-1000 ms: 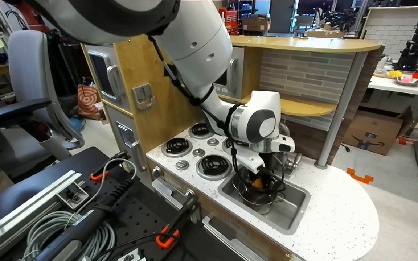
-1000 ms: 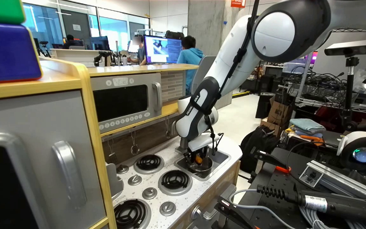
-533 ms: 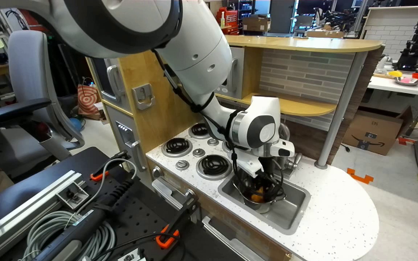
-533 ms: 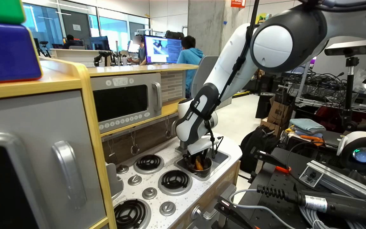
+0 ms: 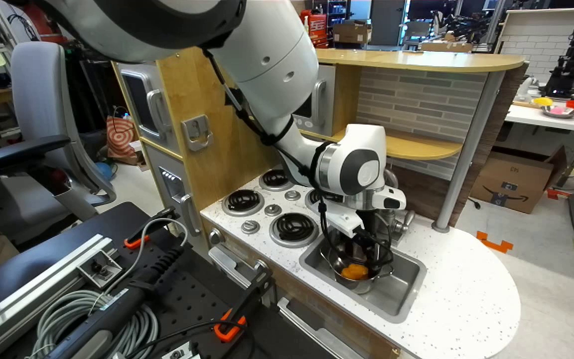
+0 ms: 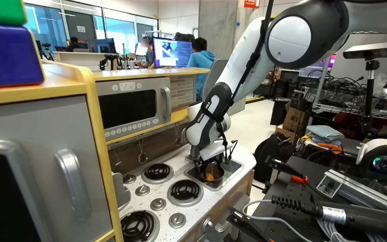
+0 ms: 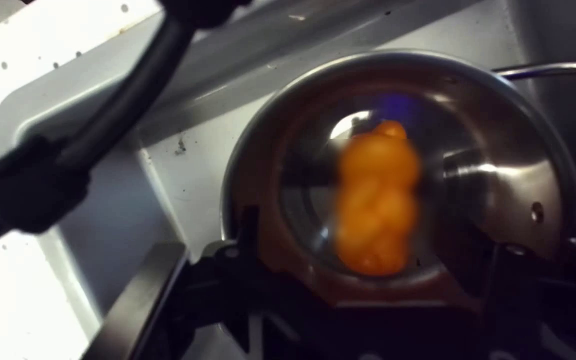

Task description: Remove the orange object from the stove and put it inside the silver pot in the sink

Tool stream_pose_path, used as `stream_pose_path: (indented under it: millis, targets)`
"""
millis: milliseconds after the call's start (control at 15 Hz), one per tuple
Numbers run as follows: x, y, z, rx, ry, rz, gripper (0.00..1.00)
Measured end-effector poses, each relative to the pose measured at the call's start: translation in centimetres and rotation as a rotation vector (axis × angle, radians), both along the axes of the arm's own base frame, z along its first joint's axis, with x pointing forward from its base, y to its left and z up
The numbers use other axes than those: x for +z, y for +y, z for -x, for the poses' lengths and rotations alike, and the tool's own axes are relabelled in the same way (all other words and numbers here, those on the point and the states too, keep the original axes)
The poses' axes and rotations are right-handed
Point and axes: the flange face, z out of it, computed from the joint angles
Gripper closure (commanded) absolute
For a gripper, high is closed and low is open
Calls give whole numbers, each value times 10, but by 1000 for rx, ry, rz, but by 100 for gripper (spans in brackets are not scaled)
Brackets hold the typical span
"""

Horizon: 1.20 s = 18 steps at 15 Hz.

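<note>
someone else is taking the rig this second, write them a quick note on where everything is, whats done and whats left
Gripper: open, jaws apart over the silver pot, holding nothing; hard to tell whether the tips reach below the rim.
Orange object: inside the silver pot, blurred in the wrist view but seen there in both exterior views too.
Silver pot: in the sink.
Done: orange object off the stove and in the silver pot.
Left: probably just lifting the gripper straight up and away, gently, so it doesn't catch the silver pot.
</note>
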Motion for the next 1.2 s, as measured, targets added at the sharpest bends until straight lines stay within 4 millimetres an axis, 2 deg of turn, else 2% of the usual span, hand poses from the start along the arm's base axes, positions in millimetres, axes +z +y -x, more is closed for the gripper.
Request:
stream_pose_path:
  millis: [133, 267, 333, 400, 600, 933, 1200]
  targets:
    - [14, 0, -3, 23, -8, -5, 1]
    - [32, 0, -5, 50, -23, -11, 17]
    - [40, 0, -5, 64, -27, -14, 15]
    - [55, 0, -2, 100, -17, -21, 4]
    - [76, -3, 7, 203, 26, -15, 0]
    - [142, -16, 18, 349, 37, -1, 0]
    - [187, -24, 31, 360, 77, -6, 0]
